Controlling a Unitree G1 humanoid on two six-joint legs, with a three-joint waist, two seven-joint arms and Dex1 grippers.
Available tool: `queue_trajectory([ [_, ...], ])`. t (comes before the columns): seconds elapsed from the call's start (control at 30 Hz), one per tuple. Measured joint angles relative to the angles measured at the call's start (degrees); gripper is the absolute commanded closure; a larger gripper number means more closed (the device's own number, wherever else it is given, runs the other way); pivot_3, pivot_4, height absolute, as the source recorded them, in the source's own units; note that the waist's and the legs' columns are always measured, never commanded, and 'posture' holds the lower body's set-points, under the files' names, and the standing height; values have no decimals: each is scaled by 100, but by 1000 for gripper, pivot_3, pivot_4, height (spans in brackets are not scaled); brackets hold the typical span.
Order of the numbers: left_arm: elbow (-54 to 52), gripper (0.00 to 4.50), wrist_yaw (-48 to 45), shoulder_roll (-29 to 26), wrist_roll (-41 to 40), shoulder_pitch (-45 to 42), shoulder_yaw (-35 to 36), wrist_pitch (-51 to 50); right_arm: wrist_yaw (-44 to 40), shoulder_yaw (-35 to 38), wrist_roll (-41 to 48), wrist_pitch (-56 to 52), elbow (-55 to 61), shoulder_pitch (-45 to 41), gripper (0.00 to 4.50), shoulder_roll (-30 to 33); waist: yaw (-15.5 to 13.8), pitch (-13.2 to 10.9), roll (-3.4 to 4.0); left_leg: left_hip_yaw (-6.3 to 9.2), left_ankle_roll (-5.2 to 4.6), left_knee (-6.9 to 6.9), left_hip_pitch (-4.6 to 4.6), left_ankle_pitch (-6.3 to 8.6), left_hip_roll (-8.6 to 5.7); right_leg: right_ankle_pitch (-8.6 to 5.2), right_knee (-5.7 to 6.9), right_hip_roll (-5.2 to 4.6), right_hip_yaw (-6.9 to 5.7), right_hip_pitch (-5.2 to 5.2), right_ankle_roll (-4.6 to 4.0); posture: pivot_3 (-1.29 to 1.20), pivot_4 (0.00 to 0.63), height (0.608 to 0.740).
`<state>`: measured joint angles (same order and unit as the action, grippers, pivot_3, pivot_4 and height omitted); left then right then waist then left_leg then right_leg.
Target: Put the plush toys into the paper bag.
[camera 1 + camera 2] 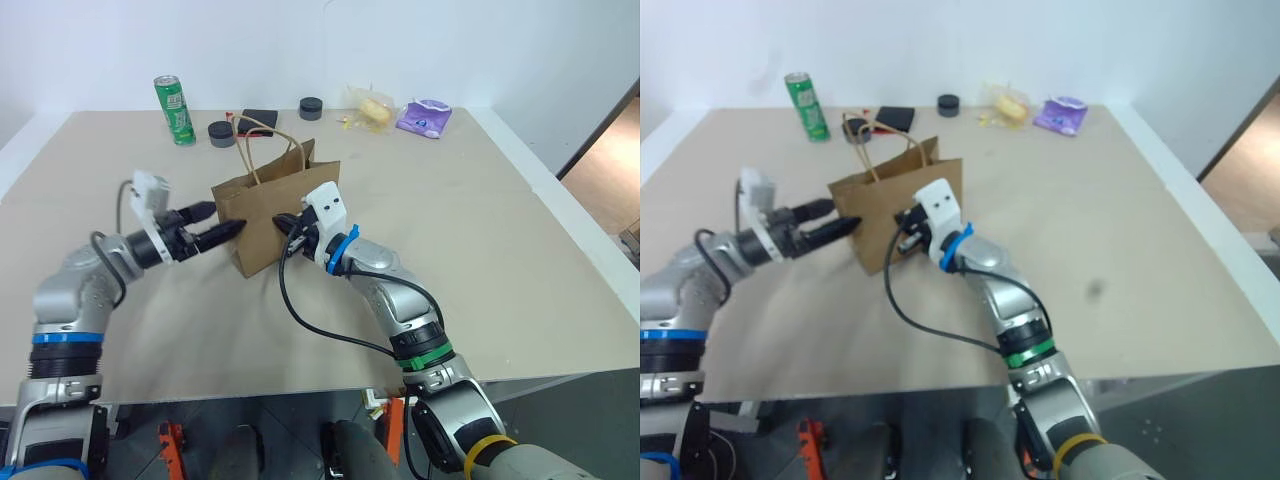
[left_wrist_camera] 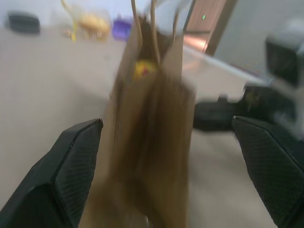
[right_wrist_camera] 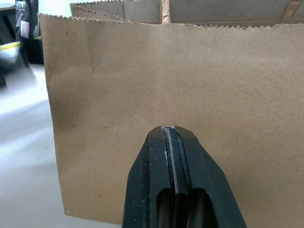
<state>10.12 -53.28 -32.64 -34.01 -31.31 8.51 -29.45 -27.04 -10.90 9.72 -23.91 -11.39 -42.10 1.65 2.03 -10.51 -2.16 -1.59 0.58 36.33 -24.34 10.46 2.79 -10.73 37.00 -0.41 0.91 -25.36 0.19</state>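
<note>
**Bag flanked by both end effectors on the counter**

The left end effector (image 1: 222,232) is held wide apart, its two black fingers (image 2: 71,166) spread to either side of the narrow end of the bag (image 1: 268,215); contact with the paper cannot be told. The right end effector (image 3: 174,137) is closed tight with nothing between its fingers, and its tip is pointed at the broad side of the bag, just beside the paper.

The bag is stood upright near the middle of the counter (image 1: 480,260), with its mouth open and its cord handles (image 1: 262,140) raised above the rim. In the left wrist view, something yellow (image 2: 144,69) is seen at the bag's mouth; whether it is a toy cannot be told from the blur.

Along the far edge of the counter, well apart from the bag, are set a green can (image 1: 175,110), two dark round discs (image 1: 221,133), a black flat object (image 1: 259,121), a clear-wrapped yellow packet (image 1: 372,109) and a purple packet (image 1: 424,117).
</note>
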Motion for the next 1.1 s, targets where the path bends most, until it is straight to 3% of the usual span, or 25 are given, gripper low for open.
queue_trajectory([
  [0.43,1013,0,123,749,699,-447,-337,1075,2,28,10,-59,4,-134,4467,-14,-1,0,0,-1,0,0,-1,0,1,2,1,3,2,-1,2,0,150,740],
  [0.53,1033,848,186,851,694,-496,-270,1103,2,28,10,-66,5,-134,4500,-14,0,0,0,0,0,0,-1,0,2,2,1,4,1,-1,3,0,150,740],
  [0.77,1026,4366,268,906,651,-496,-136,1084,3,28,10,-74,6,-134,4500,-14,0,0,0,0,0,0,-1,0,1,2,1,4,1,-1,4,0,150,740],
  [0.9,1026,4445,274,906,639,-496,-128,1075,-16,33,25,-138,101,-128,4500,62,1,0,0,0,0,0,-2,0,1,3,1,3,1,-1,4,0,150,740],
  [1.0,1005,4445,257,909,579,-509,-123,1021,-265,238,414,-497,890,80,4500,427,-16,0,-1,4,0,0,-10,0,0,1,-1,1,-2,-2,5,0,150,740],
  [1.1,935,4500,63,838,408,-518,-44,876,-835,827,1292,-1226,1935,418,3478,1278,-81,0,-1,5,1,1,-16,1,-8,-3,-5,-7,-1,-2,11,0,150,740],
])
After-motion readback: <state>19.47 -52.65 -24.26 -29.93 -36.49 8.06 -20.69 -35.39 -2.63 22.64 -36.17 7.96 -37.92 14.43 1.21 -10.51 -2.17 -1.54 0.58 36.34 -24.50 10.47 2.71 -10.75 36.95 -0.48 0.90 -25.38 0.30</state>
